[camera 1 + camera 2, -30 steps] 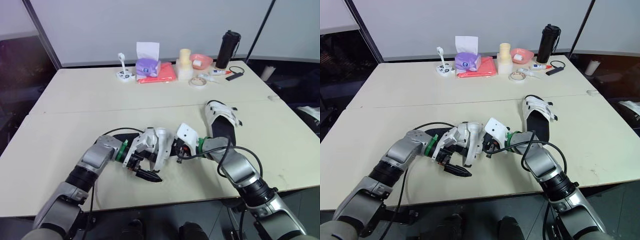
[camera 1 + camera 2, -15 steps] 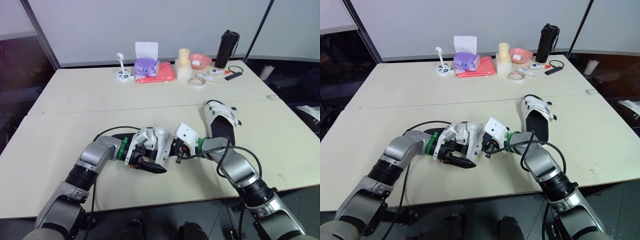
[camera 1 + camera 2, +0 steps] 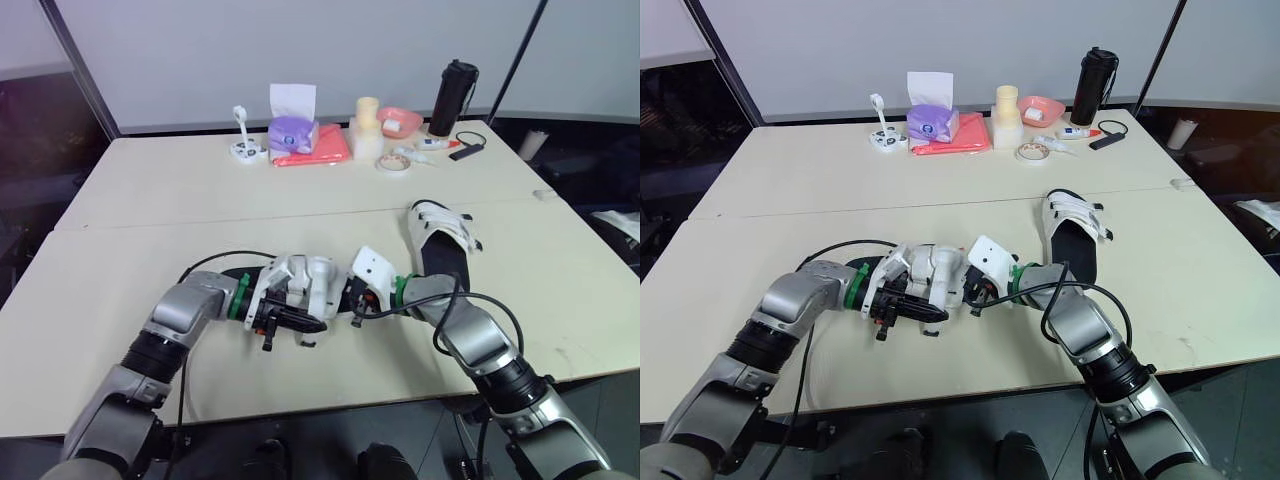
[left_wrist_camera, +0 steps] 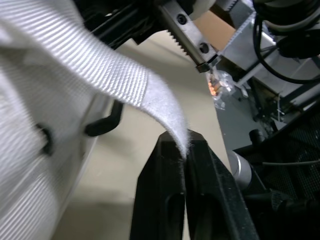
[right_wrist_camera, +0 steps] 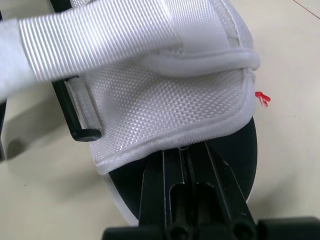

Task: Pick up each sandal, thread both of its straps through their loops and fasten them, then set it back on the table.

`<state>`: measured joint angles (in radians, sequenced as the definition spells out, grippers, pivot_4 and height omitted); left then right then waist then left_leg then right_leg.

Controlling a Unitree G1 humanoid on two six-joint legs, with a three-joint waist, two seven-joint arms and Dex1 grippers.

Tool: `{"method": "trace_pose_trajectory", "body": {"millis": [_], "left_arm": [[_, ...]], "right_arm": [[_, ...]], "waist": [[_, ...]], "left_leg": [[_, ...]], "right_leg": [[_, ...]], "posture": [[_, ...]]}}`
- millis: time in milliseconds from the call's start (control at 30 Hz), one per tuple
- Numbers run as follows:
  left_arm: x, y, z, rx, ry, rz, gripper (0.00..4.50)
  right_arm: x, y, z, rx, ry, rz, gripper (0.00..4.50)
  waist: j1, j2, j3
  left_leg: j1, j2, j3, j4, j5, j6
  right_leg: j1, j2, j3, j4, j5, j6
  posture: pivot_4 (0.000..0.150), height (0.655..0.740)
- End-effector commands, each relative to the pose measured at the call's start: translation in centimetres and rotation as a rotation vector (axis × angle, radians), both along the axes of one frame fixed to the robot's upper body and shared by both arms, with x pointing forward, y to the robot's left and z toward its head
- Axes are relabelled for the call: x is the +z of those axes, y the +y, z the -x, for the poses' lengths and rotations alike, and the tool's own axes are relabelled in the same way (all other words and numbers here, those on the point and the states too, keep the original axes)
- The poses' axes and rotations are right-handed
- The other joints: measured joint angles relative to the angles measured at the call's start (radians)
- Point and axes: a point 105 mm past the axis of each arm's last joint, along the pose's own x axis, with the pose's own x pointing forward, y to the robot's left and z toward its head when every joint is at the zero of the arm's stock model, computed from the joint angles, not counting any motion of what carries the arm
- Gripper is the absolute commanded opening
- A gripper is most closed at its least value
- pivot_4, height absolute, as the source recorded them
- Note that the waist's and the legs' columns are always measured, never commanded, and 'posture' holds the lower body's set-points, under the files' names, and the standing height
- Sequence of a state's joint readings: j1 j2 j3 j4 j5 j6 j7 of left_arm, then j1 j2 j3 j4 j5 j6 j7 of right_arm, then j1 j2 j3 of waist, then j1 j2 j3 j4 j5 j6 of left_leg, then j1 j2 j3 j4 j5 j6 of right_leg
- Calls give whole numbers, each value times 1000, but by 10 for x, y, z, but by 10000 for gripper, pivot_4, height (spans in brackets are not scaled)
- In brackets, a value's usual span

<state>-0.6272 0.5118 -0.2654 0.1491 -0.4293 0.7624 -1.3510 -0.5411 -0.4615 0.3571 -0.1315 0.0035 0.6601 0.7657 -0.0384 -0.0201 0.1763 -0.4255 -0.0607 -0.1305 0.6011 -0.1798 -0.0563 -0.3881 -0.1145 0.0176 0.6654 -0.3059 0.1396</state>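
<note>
My left gripper (image 4: 176, 145) is clenched on the tip of the white woven strap (image 4: 100, 65) of the black-soled white sandal (image 3: 318, 283). My right gripper (image 5: 185, 152) is shut at the edge of its white upper. That sandal is left of the matching second sandal (image 3: 443, 237), nearer me, over the pale table (image 3: 200, 190).

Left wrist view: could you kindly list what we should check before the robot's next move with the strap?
1. Left gripper shut on the tip of the strap: ok.
2. Right gripper shut at the edge of the sandal's upper: ok.
3. Strap passed through the black loop: not ok, the loop looks empty.
4. Strap free of twists along its length: cannot tell.
5. Other sandal lying on the table, apart from both arms: ok.
</note>
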Motion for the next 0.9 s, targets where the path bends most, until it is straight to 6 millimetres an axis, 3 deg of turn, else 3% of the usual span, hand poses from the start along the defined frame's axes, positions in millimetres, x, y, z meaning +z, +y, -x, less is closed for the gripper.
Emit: {"method": "trace_pose_trajectory", "body": {"millis": [33,233,367,567,900], "left_arm": [[22,0,2,-1,-12,74,332],[56,0,-14,65,42,194,332],[67,2,-31,116,56,224,332],[58,-2,-50,124,96,209,332],[52,-11,-45,59,149,222,332]], "right_arm": [[0,2,1,10,-4,5,0],[-1,2,1,10,-2,3,0],[-1,2,1,10,-3,4,0],[-1,3,1,10,-4,5,0],[-2,0,4,-4,0,4,0]], "waist": [[0,0,0],[0,0,0],[-3,0,0],[-4,0,0],[-4,0,0]], "left_leg": [[0,0,0,0,0,0],[0,0,0,0,0,0],[0,0,0,0,0,0],[0,0,1,0,0,0],[0,0,1,-1,0,0]], "right_leg": [[0,0,0,0,0,0],[0,0,0,0,0,0],[0,0,0,0,0,0],[0,0,0,0,0,0],[0,0,0,0,0,0]], "posture": [[1500,7400],[1500,7400],[1500,7400],[1500,7400],[1500,7400]]}}
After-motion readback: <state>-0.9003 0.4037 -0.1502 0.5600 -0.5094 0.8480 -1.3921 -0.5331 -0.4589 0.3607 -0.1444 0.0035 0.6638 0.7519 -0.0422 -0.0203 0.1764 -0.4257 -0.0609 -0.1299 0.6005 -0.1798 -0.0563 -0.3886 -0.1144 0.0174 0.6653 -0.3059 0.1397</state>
